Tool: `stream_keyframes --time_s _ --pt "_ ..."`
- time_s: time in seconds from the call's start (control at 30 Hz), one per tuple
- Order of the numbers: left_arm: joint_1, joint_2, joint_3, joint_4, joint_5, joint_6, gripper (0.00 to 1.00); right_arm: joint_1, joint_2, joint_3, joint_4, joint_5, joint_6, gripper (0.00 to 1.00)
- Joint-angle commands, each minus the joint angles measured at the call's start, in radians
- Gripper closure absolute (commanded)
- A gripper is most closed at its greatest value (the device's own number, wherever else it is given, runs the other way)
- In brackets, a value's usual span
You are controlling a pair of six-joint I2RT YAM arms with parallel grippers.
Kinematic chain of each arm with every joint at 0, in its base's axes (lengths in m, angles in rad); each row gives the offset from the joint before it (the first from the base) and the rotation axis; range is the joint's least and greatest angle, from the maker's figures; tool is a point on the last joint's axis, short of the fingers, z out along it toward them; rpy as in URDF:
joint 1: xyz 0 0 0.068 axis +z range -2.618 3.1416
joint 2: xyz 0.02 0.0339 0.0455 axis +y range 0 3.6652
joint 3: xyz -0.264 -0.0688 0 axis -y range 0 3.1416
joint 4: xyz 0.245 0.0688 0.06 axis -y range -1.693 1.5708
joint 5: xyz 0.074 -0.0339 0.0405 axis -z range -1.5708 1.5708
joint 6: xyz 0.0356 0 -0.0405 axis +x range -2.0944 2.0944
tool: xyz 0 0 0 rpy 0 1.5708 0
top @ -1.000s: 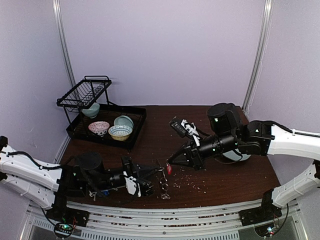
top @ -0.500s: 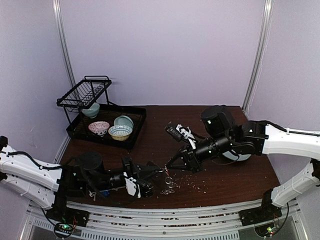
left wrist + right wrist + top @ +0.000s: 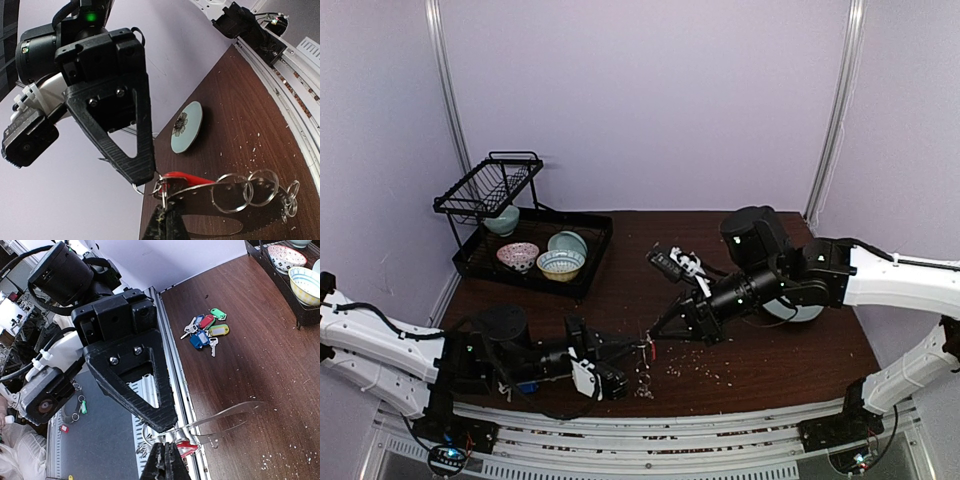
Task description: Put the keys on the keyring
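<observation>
Over the table point(image 3: 770, 370), left fingers point(image 3: 160, 225) pinch the nearward-pointing keyring point(image 3: 195, 188), right fingers point(image 3: 159, 462) the red key point(image 3: 182, 178).

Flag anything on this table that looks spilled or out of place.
Pale crumbs are scattered over the dark table near its front edge, just right of the keyring. They look like spilled debris. Nothing else stands out.

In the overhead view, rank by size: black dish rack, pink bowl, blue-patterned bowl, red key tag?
Black dish rack, largest.
Pink bowl and blue-patterned bowl: about alike, can't rank.
Red key tag, smallest.
</observation>
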Motion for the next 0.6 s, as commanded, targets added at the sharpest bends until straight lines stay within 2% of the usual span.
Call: stream_keyframes --time_s 0.0,0.13,0.3,0.57 --pt "0.004 0.007 0.012 0.05 -0.018 0.013 1.0 0.001 -0.017 0.01 0.027 -0.053 0.0 1.0" --pt "0.004 0.004 0.013 0.058 -0.027 0.014 1.0 0.0 -0.009 0.007 0.021 -0.06 0.008 1.0" --pt "0.004 -0.031 -0.003 0.059 0.02 0.025 1.0 -0.006 -0.015 0.01 -0.05 0.089 -0.046 1.0" --pt "0.004 -0.032 0.001 0.049 0.016 0.062 1.0 -0.009 -0.009 0.002 -0.023 0.041 -0.044 1.0"
